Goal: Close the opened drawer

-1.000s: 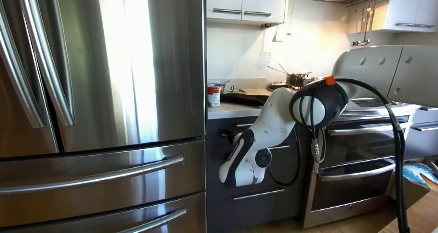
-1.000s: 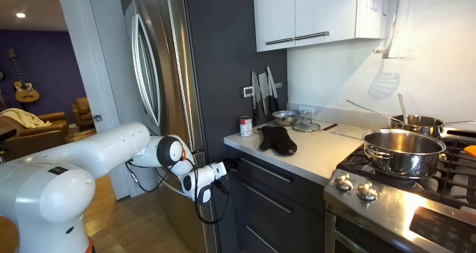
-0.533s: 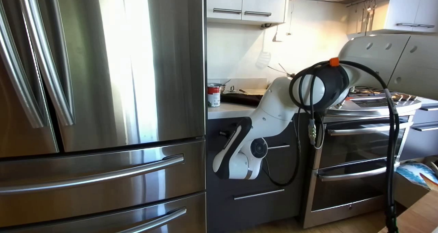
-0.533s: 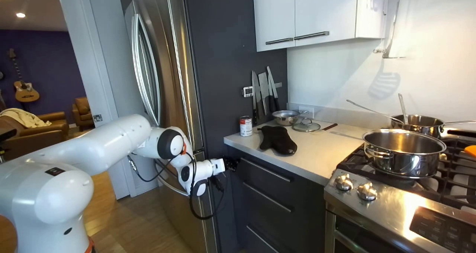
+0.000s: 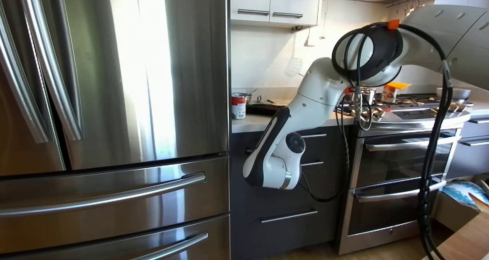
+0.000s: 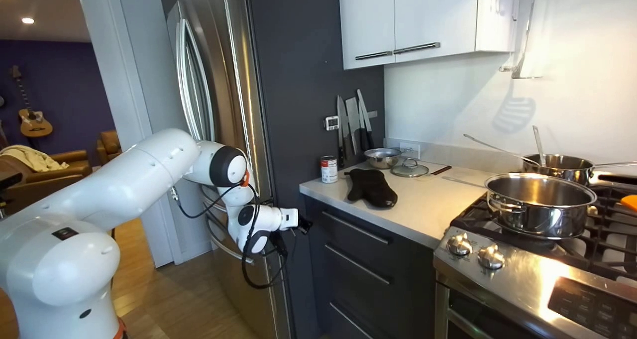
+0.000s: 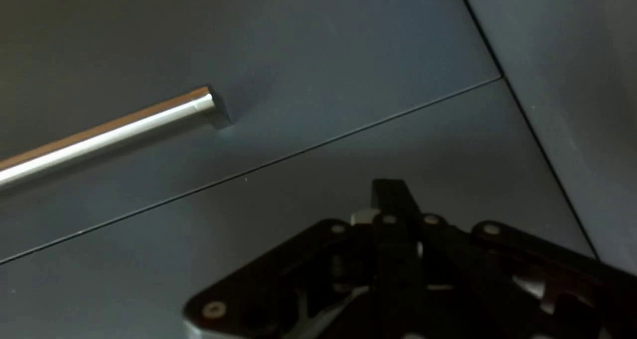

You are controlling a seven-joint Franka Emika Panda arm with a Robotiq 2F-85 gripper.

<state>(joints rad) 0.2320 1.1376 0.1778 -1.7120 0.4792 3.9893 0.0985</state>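
Robotiq claw (image 7: 390, 197) first: it's pressed together with nothing pinched in it that I can see, so basically a blunt poker. It's hanging in front of the left end of the shallow top drawer (image 7: 278, 214); looks slightly off the face, though I can't swear there's no contact. Wrist view seems flipped, fwiw.

Right below that is the deep middle drawer (image 6: 366, 290), flat dark grey front, which I'm guessing is the one meant, though the bottom drawer (image 5: 288, 235) is deep too. No real gap showing around it, so imo it's already closed and the job's basically done.

As for handling: the front looks stiff, hard and smooth, so I'd expect tips to skid if you come in at an angle. Wide drawer, probably some weight in it, but it should glide with a steady shove. To close it, don't grab anything, just push square on the face near the middle so it doesn't twist. If you ever need to pull, go for the long steel bar handle (image 7: 109, 133), around its middle. Rigid, not fragile, probably slick though.

Farther right there's the stainless double-oven range (image 5: 399, 168), so leave room on that side.
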